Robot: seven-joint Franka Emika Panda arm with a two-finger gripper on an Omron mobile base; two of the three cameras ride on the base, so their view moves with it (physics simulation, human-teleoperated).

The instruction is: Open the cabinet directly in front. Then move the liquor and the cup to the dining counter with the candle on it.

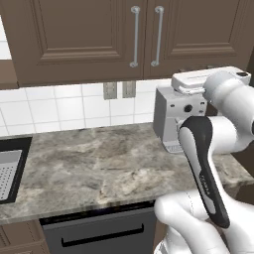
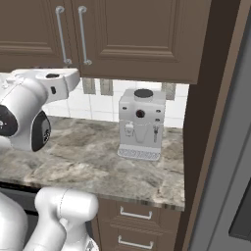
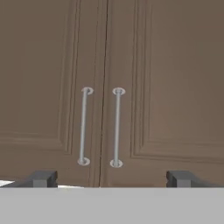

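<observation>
Gripper: the gripper (image 3: 111,179) faces the cabinet with its jaws spread wide and nothing between them, short of the doors and just below the handles.
Cabinet: the cabinet (image 3: 52,65) is shut, both doors closed, the two handles (image 3: 100,127) side by side at the middle seam.
Below the cabinet: a stone counter (image 1: 99,158) with a coffee machine (image 2: 141,122) to the right.
Done: nothing yet, by the look of it; no door is open.
Left: grasp a handle, open the cabinet, then carry the liquor and cup, presumably inside the cabinet, to the dining counter.
</observation>
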